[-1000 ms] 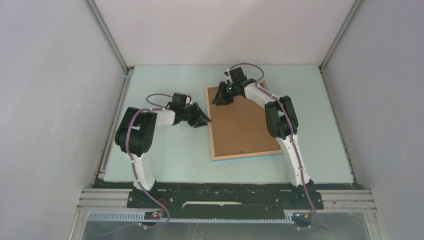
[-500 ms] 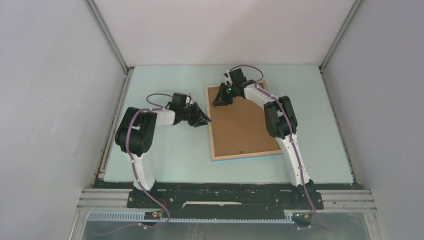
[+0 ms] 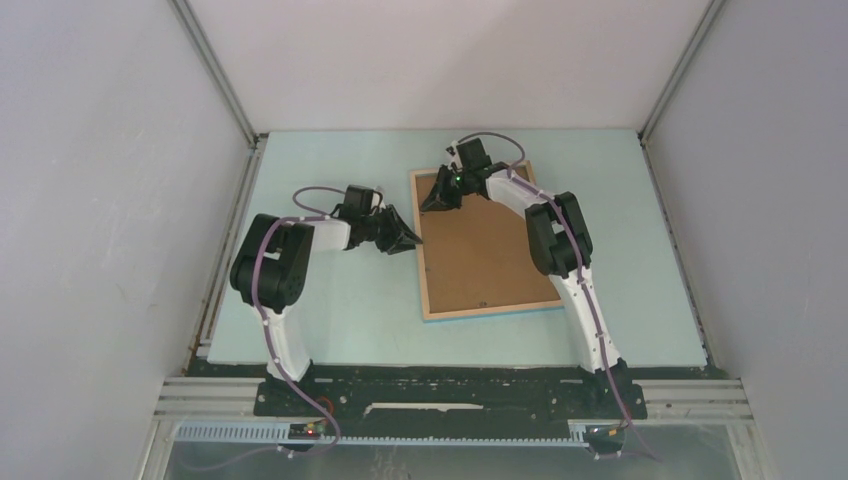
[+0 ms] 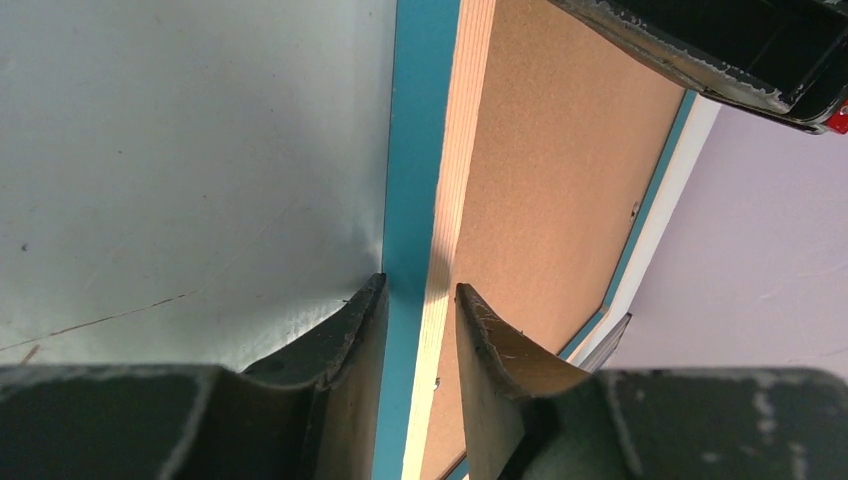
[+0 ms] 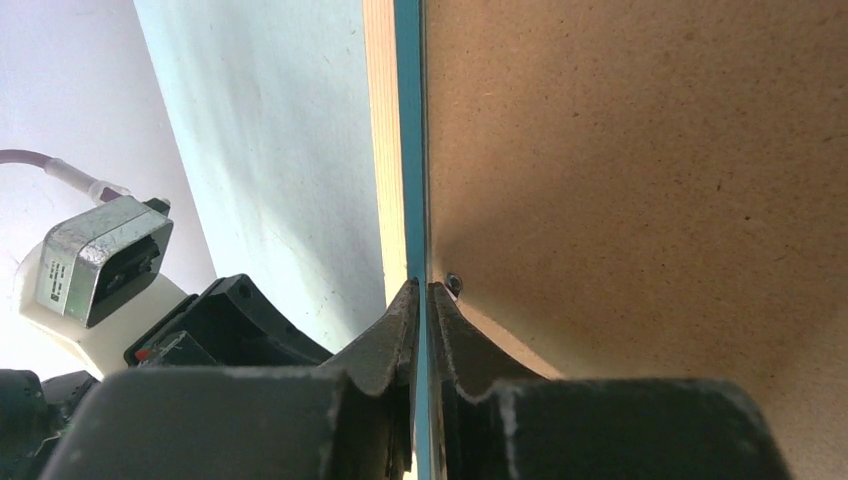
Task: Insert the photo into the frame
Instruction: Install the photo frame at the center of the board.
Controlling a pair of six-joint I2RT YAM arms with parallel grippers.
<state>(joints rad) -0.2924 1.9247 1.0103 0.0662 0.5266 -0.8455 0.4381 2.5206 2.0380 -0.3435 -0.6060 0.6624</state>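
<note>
The frame [image 3: 421,272] lies face down on the table, light wood back up, with the brown backing board [image 3: 487,250] inside it. The photo is hidden. My left gripper [image 3: 407,240] straddles the frame's left rim. In the left wrist view its jaws [image 4: 420,295] close on the turquoise side and wood strip [image 4: 415,150]. My right gripper [image 3: 437,200] is at the frame's far left corner. In the right wrist view it [image 5: 421,290] is shut, tips down over the inner edge of the rim [image 5: 380,120], beside a small metal tab [image 5: 453,283] on the board [image 5: 650,150].
The pale green table [image 3: 330,300] is walled by white panels left, right and back. The frame takes the middle right. The right gripper's body [image 4: 730,50] shows over the board in the left wrist view. The left arm's camera housing [image 5: 100,260] shows in the right wrist view.
My right gripper has slid a little toward the frame's far left corner. The left gripper and the frame have not moved.
</note>
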